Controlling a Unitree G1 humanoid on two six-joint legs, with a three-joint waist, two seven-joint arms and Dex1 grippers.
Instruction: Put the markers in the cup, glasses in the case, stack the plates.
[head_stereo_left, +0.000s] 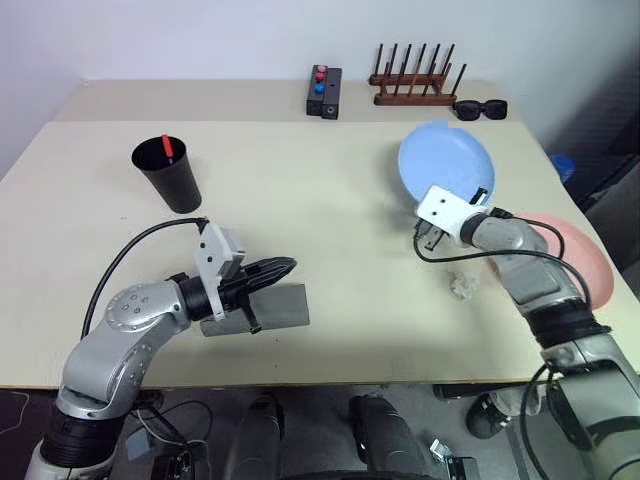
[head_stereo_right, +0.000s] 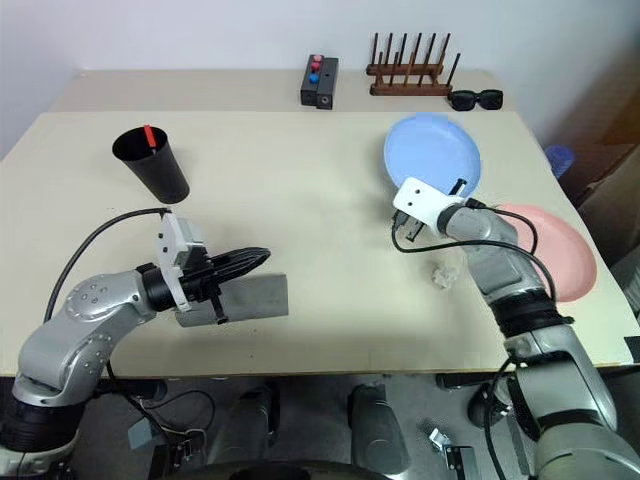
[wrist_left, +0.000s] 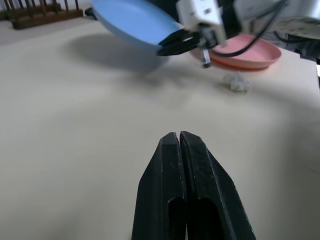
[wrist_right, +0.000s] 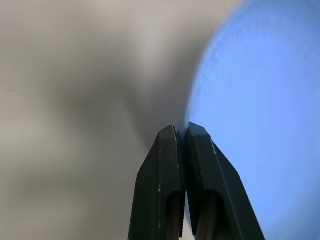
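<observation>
Right gripper (wrist_right: 183, 131): jaws clenched on rim of blue plate (head_stereo_left: 447, 163), tilted above tabletop (head_stereo_left: 330, 240).
Left gripper (wrist_left: 179, 137): jaws clenched, empty, over case (head_stereo_left: 282, 305).
Pink plate (head_stereo_left: 585, 257): tabletop's right edge.
Cup (head_stereo_left: 168, 174): far left, red-capped marker (head_stereo_left: 167, 148) inside.

The right gripper (head_stereo_left: 478, 196) holds the edge of the blue plate (head_stereo_left: 445, 160), tipped up. The pink plate (head_stereo_left: 580, 255) lies near.

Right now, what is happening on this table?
The right gripper is shut on the rim of the light blue plate, which is tilted up off the table. The pink plate lies beside it, so stacking seems underway. The left gripper is shut and empty over the closed grey case. A red-capped marker stands in the black cup.
</observation>
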